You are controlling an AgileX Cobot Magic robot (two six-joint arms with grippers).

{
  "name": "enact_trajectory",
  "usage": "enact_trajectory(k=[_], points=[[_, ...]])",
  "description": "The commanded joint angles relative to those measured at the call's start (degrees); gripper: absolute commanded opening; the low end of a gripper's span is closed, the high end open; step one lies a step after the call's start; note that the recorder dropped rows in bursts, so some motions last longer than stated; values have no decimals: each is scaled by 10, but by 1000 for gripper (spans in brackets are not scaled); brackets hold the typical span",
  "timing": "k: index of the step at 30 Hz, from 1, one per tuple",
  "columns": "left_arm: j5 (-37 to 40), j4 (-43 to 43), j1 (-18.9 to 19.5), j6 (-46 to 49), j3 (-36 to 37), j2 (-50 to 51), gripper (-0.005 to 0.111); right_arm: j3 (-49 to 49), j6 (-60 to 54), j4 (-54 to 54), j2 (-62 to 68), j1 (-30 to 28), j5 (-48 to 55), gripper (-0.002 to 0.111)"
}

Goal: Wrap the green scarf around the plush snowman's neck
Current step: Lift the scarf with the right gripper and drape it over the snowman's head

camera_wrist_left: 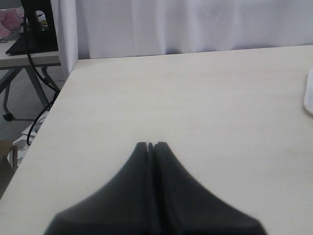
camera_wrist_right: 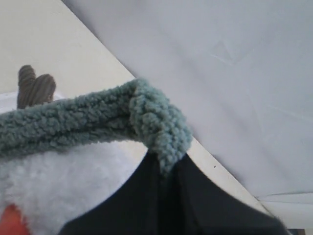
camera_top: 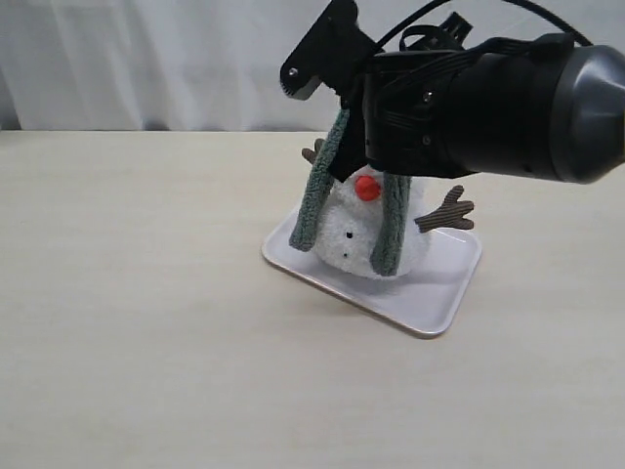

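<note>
1. Right wrist view: we log the right gripper point(camera_wrist_right: 162, 164), its black jaws pinched on the fuzzy sage-green fleece scarf point(camera_wrist_right: 73, 122).
2. We note both scarf ends hanging down the front of the fluffy white plush snowman point(camera_top: 354, 233).
3. The snowman sits on a white rounded-rectangular tray point(camera_top: 439, 293).
4. The left gripper point(camera_wrist_left: 150, 146) has its jaws closed and empty, over the pale table point(camera_wrist_left: 195, 98).

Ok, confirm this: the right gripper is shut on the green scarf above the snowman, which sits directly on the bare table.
One thing is wrong: the plush snowman sits on a white tray, not directly on the table, as the exterior view shows. The rest stands: the right gripper is shut on the green scarf above it.
</note>
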Motion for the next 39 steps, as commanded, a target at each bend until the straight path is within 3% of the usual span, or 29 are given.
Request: enact_trajectory(k=[1, 13, 18, 28, 39], points=[[-6, -1, 1, 1, 1, 0, 0, -1, 43, -10, 2, -31, -10, 4], [-6, -1, 1, 1, 1, 0, 0, 0, 3, 29, 57, -52, -39, 5], [-6, -1, 1, 1, 1, 0, 0, 0, 5, 24, 64, -52, -35, 16], [-4, -1, 1, 1, 1, 0, 0, -1, 11, 58, 52, -52, -3, 50], [-4, -1, 1, 1, 1, 0, 0, -13, -30, 176, -10, -52, -21, 54]])
